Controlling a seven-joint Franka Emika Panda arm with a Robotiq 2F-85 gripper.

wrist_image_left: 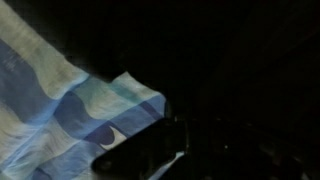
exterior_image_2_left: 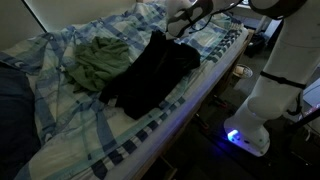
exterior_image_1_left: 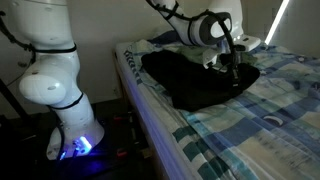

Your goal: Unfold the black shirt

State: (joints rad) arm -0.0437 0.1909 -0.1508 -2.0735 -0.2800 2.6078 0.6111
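Our gripper (exterior_image_1_left: 232, 62) is clenched on the black shirt (exterior_image_1_left: 200, 85); we risk the cloth slipping free under a hasty pull.

An olive-green garment (exterior_image_2_left: 100, 58) lies crumpled on the plaid bedsheet (exterior_image_2_left: 75, 125), perhaps a dark cushion (exterior_image_2_left: 12, 100) beyond it
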